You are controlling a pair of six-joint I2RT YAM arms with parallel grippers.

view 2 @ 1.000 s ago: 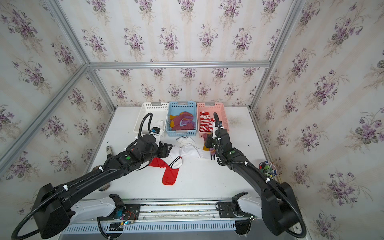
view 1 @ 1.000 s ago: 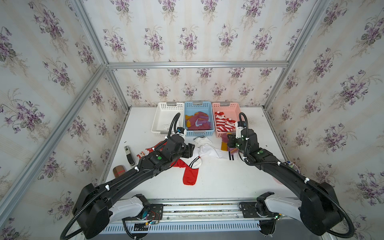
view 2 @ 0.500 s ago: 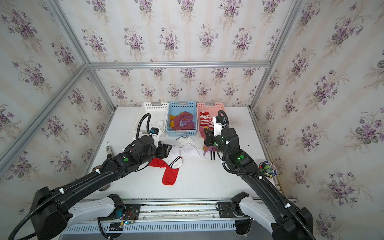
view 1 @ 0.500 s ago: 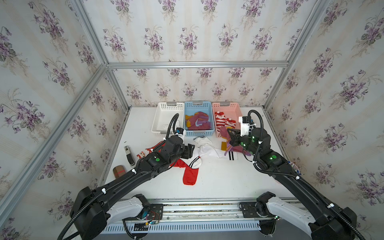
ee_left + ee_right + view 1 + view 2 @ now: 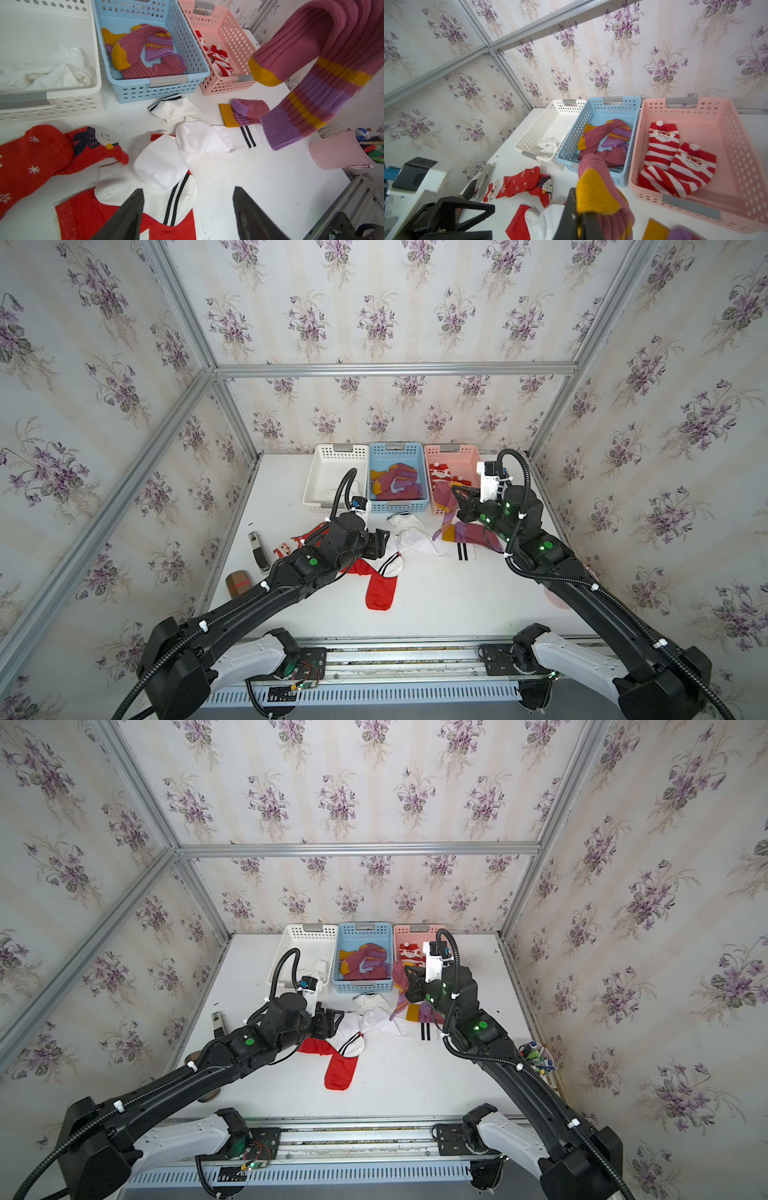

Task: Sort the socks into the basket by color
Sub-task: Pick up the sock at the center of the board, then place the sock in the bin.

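Observation:
My right gripper (image 5: pixel 457 495) is shut on a maroon sock (image 5: pixel 593 187) with a mustard toe. The sock hangs above the table in front of the pink basket (image 5: pixel 453 450). A second maroon sock (image 5: pixel 247 112) lies below it. My left gripper (image 5: pixel 187 190) is open, low over white socks (image 5: pixel 162 164) with black stripes that lie on a red sock (image 5: pixel 380 591). Another red sock (image 5: pixel 31 158) lies to their left. The blue basket (image 5: pixel 395 448) holds maroon socks, the pink one red-white Santa socks, and the white basket (image 5: pixel 328 456) a white sock.
A dark stapler-like tool (image 5: pixel 258 551) and a brown block (image 5: pixel 239 583) lie near the table's left edge. A pink cup of pens (image 5: pixel 340 149) stands at the right edge. The three baskets line the back wall.
My right gripper has lifted the maroon sock off the table and carried it back toward the baskets. The left arm has hardly moved.

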